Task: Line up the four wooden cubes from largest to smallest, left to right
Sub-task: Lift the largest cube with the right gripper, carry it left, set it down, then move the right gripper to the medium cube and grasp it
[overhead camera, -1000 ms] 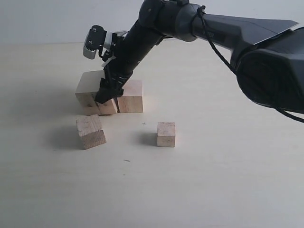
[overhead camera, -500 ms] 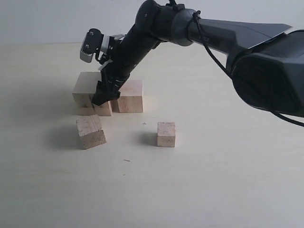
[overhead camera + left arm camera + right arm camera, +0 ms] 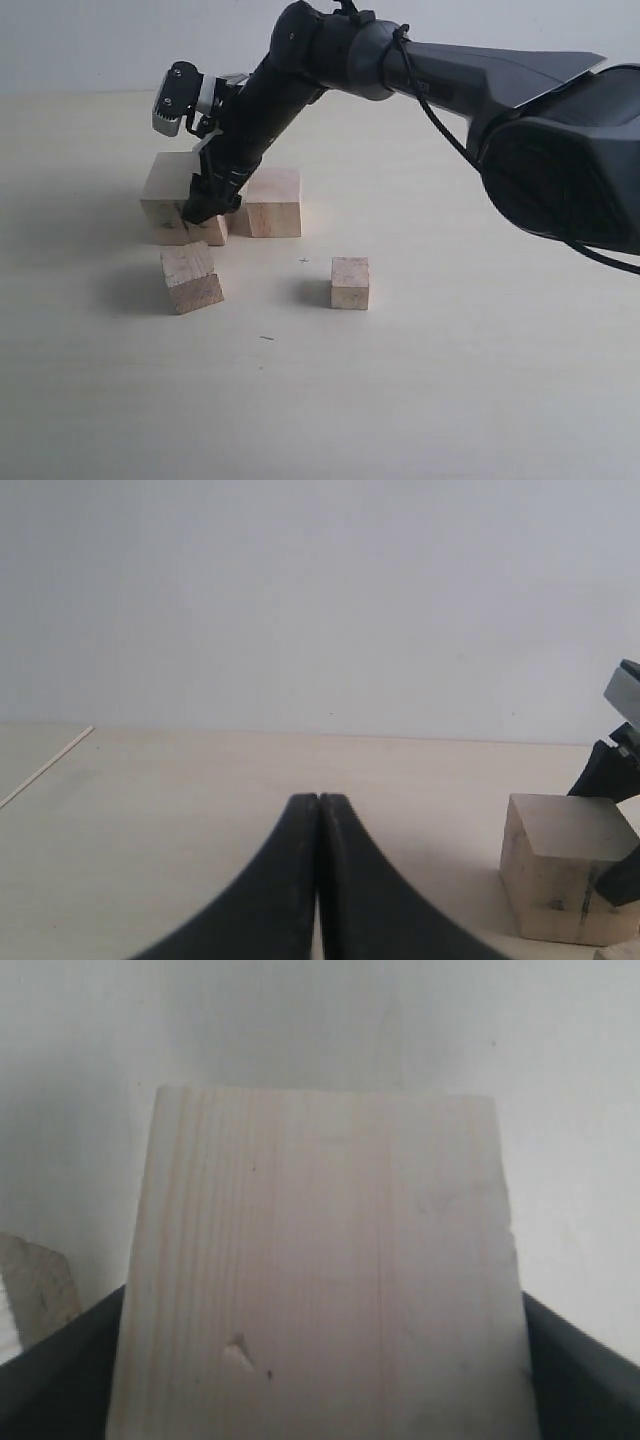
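Right gripper reaches across to far left, jaws spread wide and clamped on the largest cube, which fills the gap. Left gripper closed.

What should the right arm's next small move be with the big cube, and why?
Probably open the right tool and lift straight up: the largest cube in its grip already sits farthest left, close beside a second cube, while the turned cube and the small cube in front are not yet in line.

The largest cube is pale grained wood; arm black, table cream.
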Tool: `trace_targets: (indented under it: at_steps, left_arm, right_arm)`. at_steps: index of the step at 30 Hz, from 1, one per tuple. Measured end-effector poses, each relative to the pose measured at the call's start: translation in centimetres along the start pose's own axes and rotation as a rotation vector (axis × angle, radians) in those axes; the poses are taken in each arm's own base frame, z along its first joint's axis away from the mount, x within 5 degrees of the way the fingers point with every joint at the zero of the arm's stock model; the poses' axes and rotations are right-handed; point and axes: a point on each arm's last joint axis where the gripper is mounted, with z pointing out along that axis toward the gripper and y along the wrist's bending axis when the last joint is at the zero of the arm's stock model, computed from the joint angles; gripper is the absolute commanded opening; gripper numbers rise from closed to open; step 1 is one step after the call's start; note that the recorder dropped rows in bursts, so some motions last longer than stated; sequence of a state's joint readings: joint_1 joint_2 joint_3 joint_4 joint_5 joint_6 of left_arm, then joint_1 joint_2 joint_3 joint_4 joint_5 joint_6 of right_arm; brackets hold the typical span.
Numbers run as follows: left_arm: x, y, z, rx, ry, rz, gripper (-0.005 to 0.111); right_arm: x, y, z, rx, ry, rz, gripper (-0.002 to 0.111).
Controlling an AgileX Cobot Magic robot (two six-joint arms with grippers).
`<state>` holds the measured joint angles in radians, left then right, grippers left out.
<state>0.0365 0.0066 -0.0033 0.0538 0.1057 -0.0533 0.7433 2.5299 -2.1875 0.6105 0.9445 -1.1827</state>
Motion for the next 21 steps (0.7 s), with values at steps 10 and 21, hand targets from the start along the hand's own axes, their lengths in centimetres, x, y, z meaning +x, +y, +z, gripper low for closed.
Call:
trace_targets:
  at_steps: [10,21]
  left_arm:
    - [0.0,0.0,0.0,0.0,0.0,0.0,0.003]
    - [0.0,0.0,0.0,0.0,0.0,0.0,0.003]
  right_arm:
    - [-5.3,0.5,-8.9,0.147,-0.075,-0.041,0.095]
    - [3.1,-2.3,-14.8,0.068,0.173,0.212,0.095]
